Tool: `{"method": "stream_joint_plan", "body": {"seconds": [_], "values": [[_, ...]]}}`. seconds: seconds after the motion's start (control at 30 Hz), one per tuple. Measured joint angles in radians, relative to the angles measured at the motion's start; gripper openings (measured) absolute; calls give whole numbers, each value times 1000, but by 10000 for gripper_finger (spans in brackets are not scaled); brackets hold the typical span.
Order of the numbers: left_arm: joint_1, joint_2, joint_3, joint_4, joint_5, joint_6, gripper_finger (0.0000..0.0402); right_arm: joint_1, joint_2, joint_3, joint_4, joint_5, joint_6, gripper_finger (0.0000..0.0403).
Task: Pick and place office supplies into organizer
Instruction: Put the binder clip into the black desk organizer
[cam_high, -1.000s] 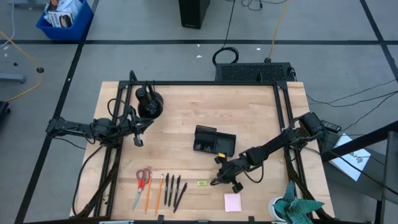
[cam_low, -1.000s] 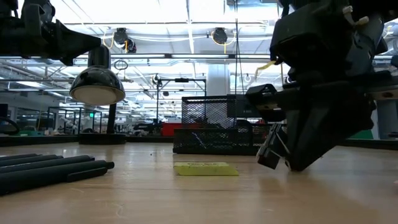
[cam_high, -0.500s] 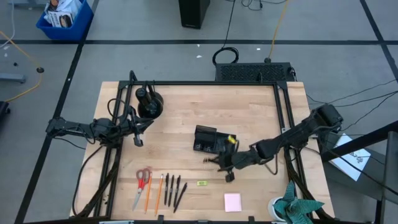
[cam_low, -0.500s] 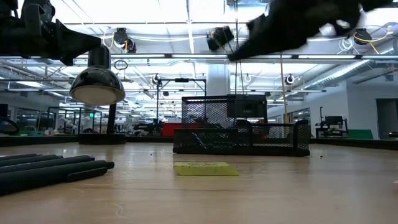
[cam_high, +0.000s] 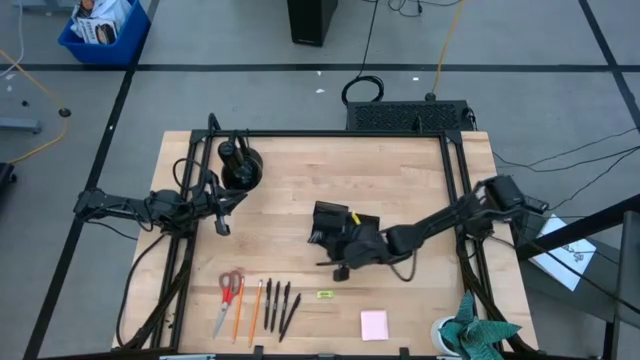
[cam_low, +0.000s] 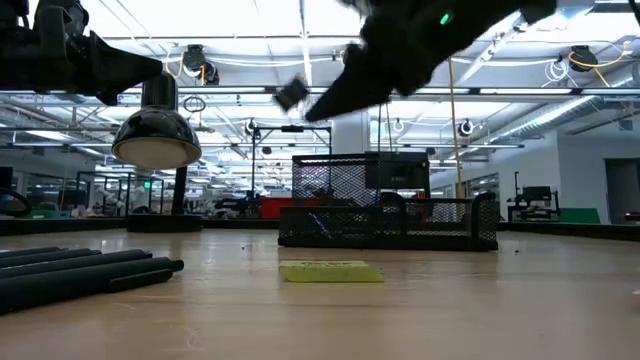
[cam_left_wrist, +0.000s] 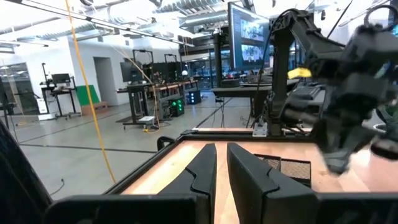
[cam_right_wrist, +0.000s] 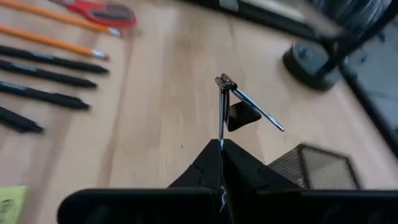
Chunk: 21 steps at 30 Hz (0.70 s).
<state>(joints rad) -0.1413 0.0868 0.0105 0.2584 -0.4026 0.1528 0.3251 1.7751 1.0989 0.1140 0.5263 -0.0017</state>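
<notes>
My right gripper (cam_high: 338, 256) hangs above the table at the near side of the organizer (cam_high: 328, 214), a low black mesh tray, and is shut on a tiny black clip (cam_right_wrist: 240, 116). In the low view the clip (cam_low: 291, 95) is high in the air. Red-handled scissors (cam_high: 229, 290), two orange pencils (cam_high: 256, 310), several black pens (cam_high: 278, 305), a yellow-green tag (cam_high: 324, 294) and a pink notepad (cam_high: 375, 324) lie flat near the front edge. My left gripper (cam_high: 222, 226) waits at the table's left, fingers close together with nothing between them. My right gripper pinches one wire handle (cam_right_wrist: 221, 127) of the clip between its two fingertips. The fingers slant down from the table's right side. The clip's black body sticks out beyond the fingertips, its other wire handle (cam_right_wrist: 258, 111) spread aside. It is lifted clear of the table.
A round black dome-shaped object on a stand (cam_high: 240, 165) is at the far left. A teal cloth (cam_high: 475, 330) lies at the near right corner. Bare wood (cam_high: 300, 170) lies beyond the organizer and between it and the row of supplies.
My right gripper has risen from the table beside the tag and gone toward the organizer, tipping from pointing steeply down to a shallower slant. It has stayed shut, and the clip is lifted clear with it.
</notes>
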Motion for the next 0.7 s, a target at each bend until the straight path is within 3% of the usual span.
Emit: {"method": "stream_joint_plan", "body": {"seconds": [0.3,0.5,0.7], "values": [[0,0,0,-1,0,0,47,-77,60,24,-160,-7,202,0],[0,0,0,0,0,0,47,-104,60,24,-179,-105,249,0],[0,0,0,0,0,0,47,-109,60,24,-270,-112,287,0]]}}
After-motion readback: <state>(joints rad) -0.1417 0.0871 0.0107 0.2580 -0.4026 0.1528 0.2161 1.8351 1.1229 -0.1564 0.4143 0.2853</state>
